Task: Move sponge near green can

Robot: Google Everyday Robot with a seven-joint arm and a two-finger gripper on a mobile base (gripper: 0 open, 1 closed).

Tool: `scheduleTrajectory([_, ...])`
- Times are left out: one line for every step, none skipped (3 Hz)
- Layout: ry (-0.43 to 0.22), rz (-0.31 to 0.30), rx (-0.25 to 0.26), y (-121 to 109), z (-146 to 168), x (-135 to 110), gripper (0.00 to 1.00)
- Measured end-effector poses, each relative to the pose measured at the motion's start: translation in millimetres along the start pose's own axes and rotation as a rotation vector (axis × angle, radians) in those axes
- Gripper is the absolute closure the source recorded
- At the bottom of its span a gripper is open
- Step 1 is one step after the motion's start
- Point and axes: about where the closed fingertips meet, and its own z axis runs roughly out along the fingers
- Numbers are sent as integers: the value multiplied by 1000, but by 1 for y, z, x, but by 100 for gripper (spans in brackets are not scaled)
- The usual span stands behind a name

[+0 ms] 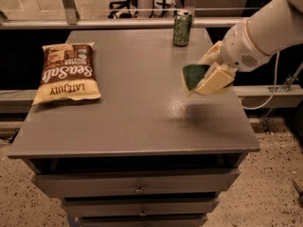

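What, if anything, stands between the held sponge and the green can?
Nothing visible. The gripper holds the sponge above the right side of the table; only bare tabletop lies between it and the green can at the far edge. The chip bag lies well off to the left.

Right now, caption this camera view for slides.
The gripper holds the sponge above the table, short of the green can; chip bag left.
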Motion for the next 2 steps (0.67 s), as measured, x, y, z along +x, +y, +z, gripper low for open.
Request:
scheduleTrajectory([-1, 8, 46, -22, 10, 2, 100])
scheduleTrajectory([-19, 23, 108, -67, 36, 10, 100])
